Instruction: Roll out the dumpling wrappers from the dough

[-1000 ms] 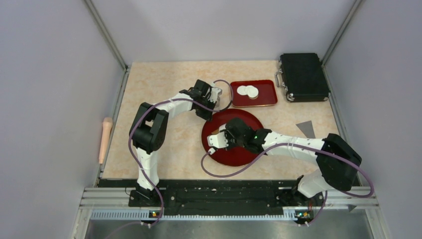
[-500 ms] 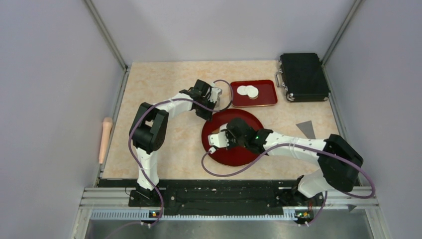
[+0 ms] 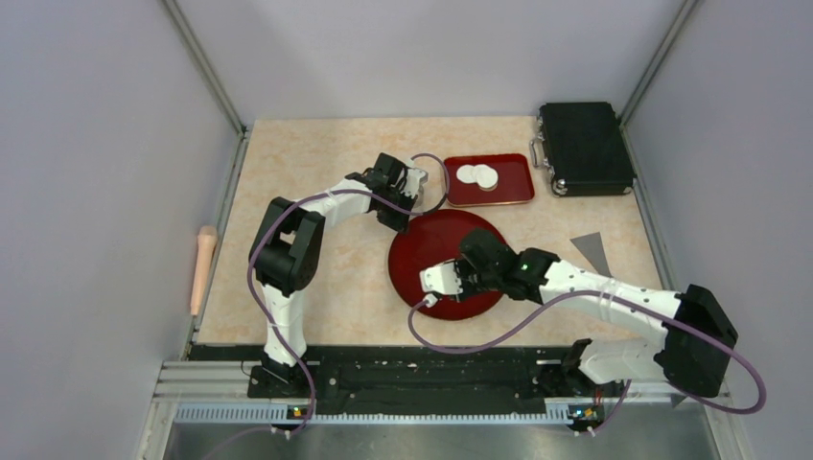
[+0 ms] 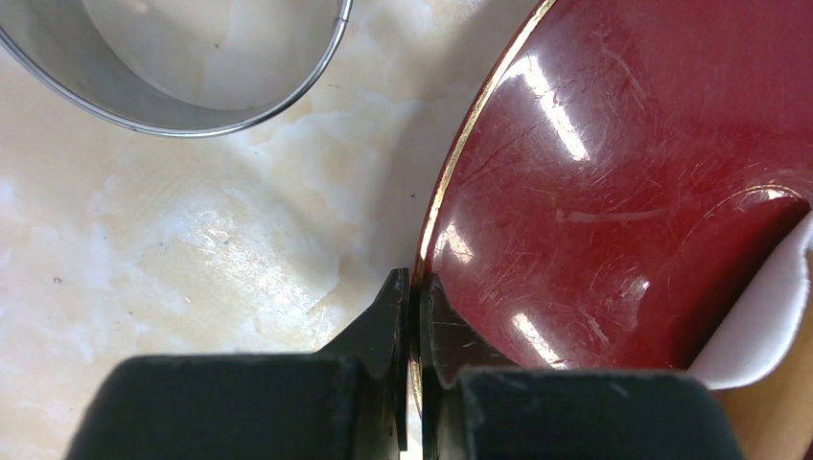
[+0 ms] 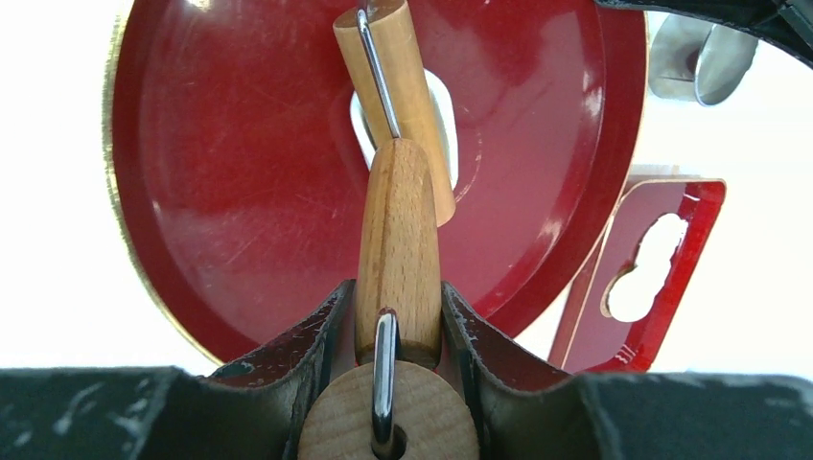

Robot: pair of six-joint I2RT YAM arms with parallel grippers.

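Note:
The dough (image 5: pixel 443 120) is a small white flattened lump in the middle of the round red plate (image 3: pixel 429 245). It also shows at the right edge of the left wrist view (image 4: pixel 764 318). My right gripper (image 5: pixel 398 295) is shut on the handle of a wooden roller (image 5: pixel 398 230), whose barrel lies on the dough. In the top view the right gripper (image 3: pixel 463 271) covers the dough. My left gripper (image 4: pixel 414 280) is shut on the plate's gold rim, at its far-left edge (image 3: pixel 403 213). At least three round dumpling wrappers (image 3: pixel 476 175) lie in the red rectangular tray (image 3: pixel 513 182).
A metal ring (image 4: pixel 192 67) sits on the table just beyond the left gripper. A wooden rolling pin (image 3: pixel 203 266) lies at the table's left edge. A black case (image 3: pixel 585 149) stands at the far right. A grey triangular piece (image 3: pixel 590 247) lies right of the plate.
My right arm has swung right and drawn the roller toward the near-right side of the plate. The left gripper has kept its hold on the rim.

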